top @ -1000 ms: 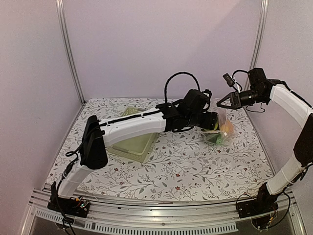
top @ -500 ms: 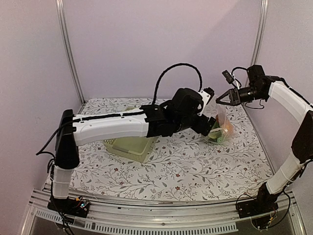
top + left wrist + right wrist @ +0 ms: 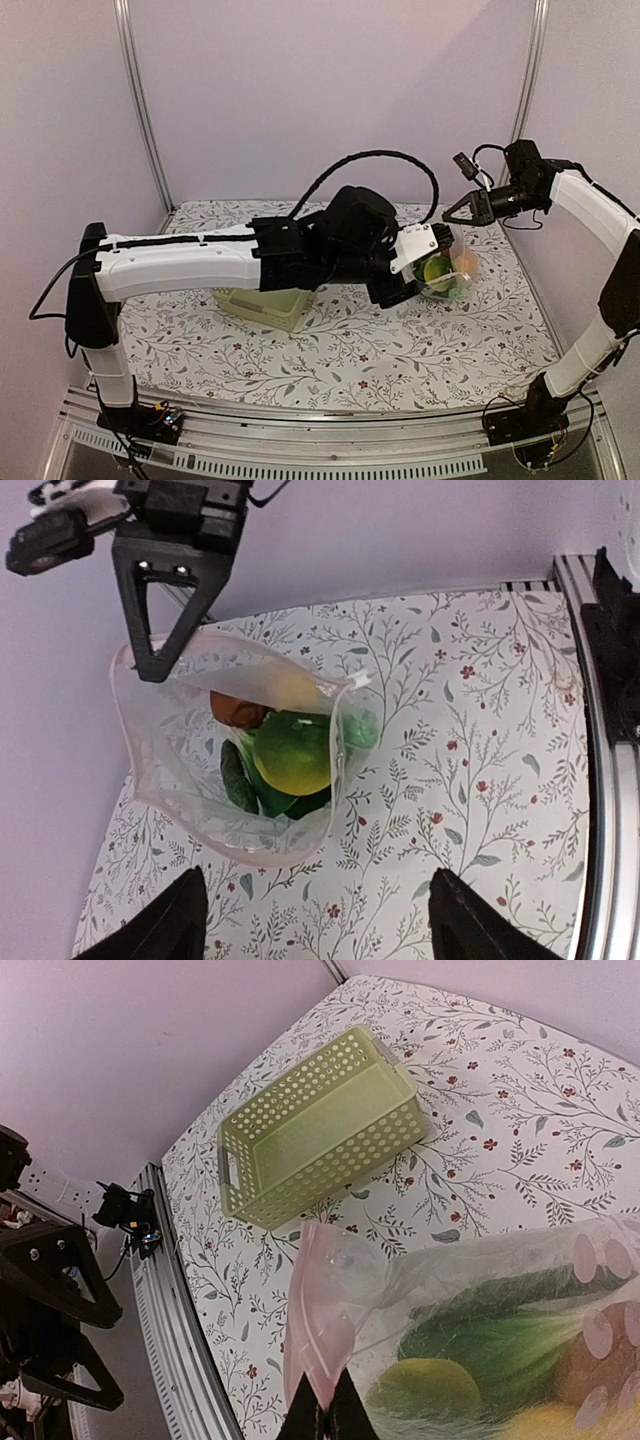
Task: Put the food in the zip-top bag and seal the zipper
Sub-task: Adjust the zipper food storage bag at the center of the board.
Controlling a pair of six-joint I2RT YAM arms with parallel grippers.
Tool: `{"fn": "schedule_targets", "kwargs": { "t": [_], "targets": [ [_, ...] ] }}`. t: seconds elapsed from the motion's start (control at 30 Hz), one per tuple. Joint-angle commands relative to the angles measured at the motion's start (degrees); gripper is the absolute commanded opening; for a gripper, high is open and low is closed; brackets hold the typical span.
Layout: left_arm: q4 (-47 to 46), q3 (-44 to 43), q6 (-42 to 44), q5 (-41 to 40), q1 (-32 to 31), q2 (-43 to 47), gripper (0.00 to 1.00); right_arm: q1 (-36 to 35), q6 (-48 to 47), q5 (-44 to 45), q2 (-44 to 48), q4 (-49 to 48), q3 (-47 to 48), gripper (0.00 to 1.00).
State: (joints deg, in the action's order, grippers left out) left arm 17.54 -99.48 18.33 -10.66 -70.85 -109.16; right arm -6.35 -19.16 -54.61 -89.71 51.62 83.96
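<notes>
**Bag hung open by its rim, food inside**

Top view: the right gripper point(image 3: 448, 212) is raised over the far right of the table point(image 3: 380, 365). Its fingers are pressed together on the top edge of the zip-top bag point(image 3: 457, 262), which hangs from them down to the floral cloth. The left arm reaches across from the left, and the left gripper point(image 3: 408, 292) sits just beside the bag's near-left side. From here I cannot tell how its fingers stand. The pale green basket point(image 3: 262, 303) is partly hidden behind that arm.

Left wrist view: the left fingers stand wide apart with nothing between them but the cloth. The bag's mouth gapes just beyond them. The food point(image 3: 262, 798) lies in the bag: a round yellow-green piece point(image 3: 293, 752) on top, a brown piece point(image 3: 238, 710), a yellow piece point(image 3: 290, 688) and a dark green cucumber point(image 3: 237, 780). The right gripper's tip clamps the rim at the far-left corner.

Right wrist view: the fingers are shut tight on the zipper point(image 3: 322, 1345) — the pinkish strip at the bag's edge. The cucumber and the bok choy point(image 3: 515, 1352) show through the plastic. The basket stands well apart, upright on the table.
</notes>
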Motion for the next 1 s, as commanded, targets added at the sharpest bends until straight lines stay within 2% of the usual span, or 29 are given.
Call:
{"fn": "schedule_targets", "kwargs": {
  "t": [0.0, 0.43, 0.5, 0.57, 0.67, 0.83, 0.97],
  "targets": [
    [7.16, -1.23, 6.19, 2.19, -0.26, -3.35, 0.75, -1.05, -2.65, -1.85, 2.39, 2.33, -1.11, 0.00],
    [8.65, -8.41, 11.64, -0.97, -0.43, -13.64, 0.70, -4.06, -5.28, -2.70, 2.88, 5.48, -1.87, 0.00],
    [9.31, -9.65, 12.11, -2.80, -0.35, -15.69, 0.65, -4.32, -5.37, -2.54, 2.83, 5.66, -1.74, 0.00],
    [10.28, -11.48, 11.98, -5.63, -0.36, -17.59, 0.56, -4.68, -5.48, -2.43, 2.86, 6.01, -1.54, 0.00],
    [12.73, -13.86, 12.30, -7.85, -0.29, -19.84, 0.52, -5.13, -5.63, -2.43, 3.03, 6.18, -1.57, 0.00],
    [12.62, -12.91, 13.35, -6.94, -0.09, -20.49, 0.49, -5.75, -5.62, -1.87, 2.82, 6.17, -1.61, 0.00],
    [12.56, -13.57, 13.77, -8.45, -0.11, -21.22, 0.37, -5.91, -5.56, -1.64, 2.79, 6.18, -1.70, 0.00]
  ]
}}
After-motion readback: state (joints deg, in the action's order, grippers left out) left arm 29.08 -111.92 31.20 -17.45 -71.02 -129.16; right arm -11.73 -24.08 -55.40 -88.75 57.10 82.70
